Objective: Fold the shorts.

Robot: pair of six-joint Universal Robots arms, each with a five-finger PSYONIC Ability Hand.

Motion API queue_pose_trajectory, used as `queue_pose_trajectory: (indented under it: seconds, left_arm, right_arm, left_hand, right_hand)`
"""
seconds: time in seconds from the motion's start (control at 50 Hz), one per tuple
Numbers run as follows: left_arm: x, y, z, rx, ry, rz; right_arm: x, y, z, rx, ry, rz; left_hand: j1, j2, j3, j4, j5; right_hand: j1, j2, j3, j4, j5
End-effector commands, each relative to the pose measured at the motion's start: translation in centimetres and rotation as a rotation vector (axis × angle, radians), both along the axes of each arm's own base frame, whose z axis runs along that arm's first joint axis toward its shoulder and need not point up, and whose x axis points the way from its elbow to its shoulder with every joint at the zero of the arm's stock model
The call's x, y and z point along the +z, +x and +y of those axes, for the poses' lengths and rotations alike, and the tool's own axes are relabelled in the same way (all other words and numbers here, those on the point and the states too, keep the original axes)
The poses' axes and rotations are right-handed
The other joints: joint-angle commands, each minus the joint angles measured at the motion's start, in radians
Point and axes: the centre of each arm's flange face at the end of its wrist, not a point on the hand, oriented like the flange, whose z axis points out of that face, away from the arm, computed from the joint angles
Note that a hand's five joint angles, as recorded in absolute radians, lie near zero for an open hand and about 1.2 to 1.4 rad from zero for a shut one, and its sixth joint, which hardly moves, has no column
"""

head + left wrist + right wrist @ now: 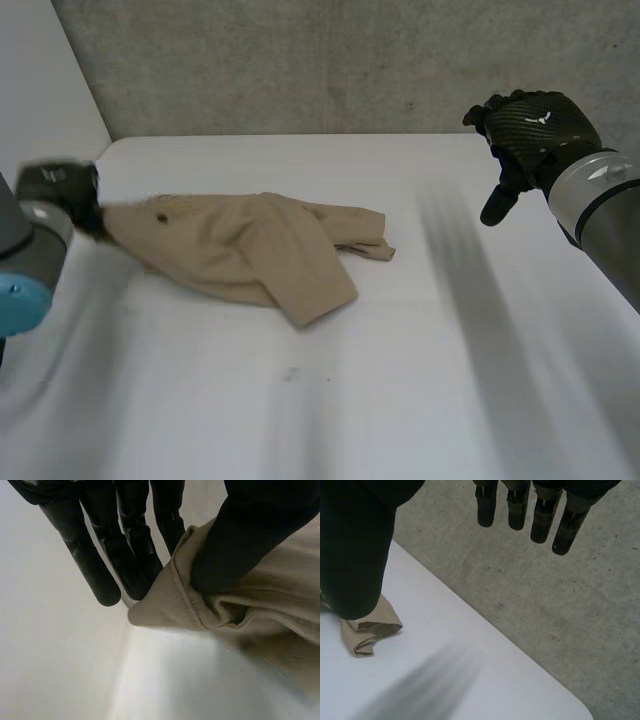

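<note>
The tan shorts (250, 250) lie crumpled left of the middle of the white table (430, 360), with a folded end pointing right. My left hand (65, 192) is at their left edge. In the left wrist view its thumb (235, 545) presses a hemmed corner of the shorts (260, 605) against the fingers (127, 555), pinching the cloth. My right hand (535, 135) is raised over the table's far right corner, well away from the shorts, open with straight fingers (520, 505). Beside its thumb, the right end of the shorts (367, 630) shows on the table.
A grey concrete wall (350, 60) stands behind the table's far edge. The table's rounded right corner (570, 700) lies below the right hand. A white panel (40, 80) rises at the far left.
</note>
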Motion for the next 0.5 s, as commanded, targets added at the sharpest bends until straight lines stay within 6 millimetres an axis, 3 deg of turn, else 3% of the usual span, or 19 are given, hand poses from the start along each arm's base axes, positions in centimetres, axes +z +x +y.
queue_pose_trajectory:
  seconds: [0.02,0.08,0.18,0.2,0.26,0.28,0.42,0.5]
  left_arm:
    - [6.9,-7.0,2.4,-0.164,-0.288,0.066]
    - [8.3,-11.5,5.3,-0.293,-0.351,0.103]
    - [7.8,-17.1,9.3,-0.475,-0.377,0.147]
    - [6.4,-19.0,10.4,-0.552,-0.357,0.152]
    - [4.1,-21.8,12.6,-0.681,-0.317,0.157]
    - [2.7,-23.3,14.2,-0.767,-0.285,0.152]
    - [-2.8,-26.3,18.7,-0.981,-0.151,0.111]
    - [-4.3,-26.5,20.5,-1.038,-0.107,0.088]
  right_arm:
    - [0.6,-0.3,-0.3,-0.016,-0.017,-0.006]
    - [0.9,-0.4,-0.4,-0.024,-0.028,-0.009]
    - [1.8,-0.7,-0.3,-0.032,-0.052,-0.023]
    - [2.0,-0.7,-0.3,-0.033,-0.059,-0.026]
    - [2.8,-1.3,-0.5,-0.05,-0.081,-0.033]
    - [2.9,-1.5,-0.7,-0.058,-0.083,-0.033]
    - [4.1,-3.6,-1.8,-0.119,-0.12,-0.042]
    - [4.1,-4.1,-2.2,-0.131,-0.121,-0.039]
  left_hand:
    - [0.288,0.206,0.219,0.199,0.253]
    - [0.288,0.206,0.219,0.199,0.253]
    - [0.288,0.206,0.219,0.199,0.253]
    - [0.288,0.206,0.219,0.199,0.253]
    - [0.288,0.206,0.219,0.199,0.253]
    - [0.288,0.206,0.219,0.199,0.253]
    - [0.288,0.206,0.219,0.199,0.253]
    - [-0.502,-0.585,-0.571,-0.592,-0.537]
  right_hand:
    - [0.007,-0.046,-0.014,-0.061,-0.064]
    - [0.007,-0.046,-0.014,-0.061,-0.064]
    - [0.007,-0.046,-0.014,-0.061,-0.064]
    - [0.007,-0.046,-0.014,-0.061,-0.064]
    - [0.007,-0.046,-0.014,-0.061,-0.064]
    - [0.007,-0.046,-0.014,-0.061,-0.064]
    - [0.007,-0.046,-0.014,-0.061,-0.064]
    - [0.007,-0.046,-0.014,-0.061,-0.064]
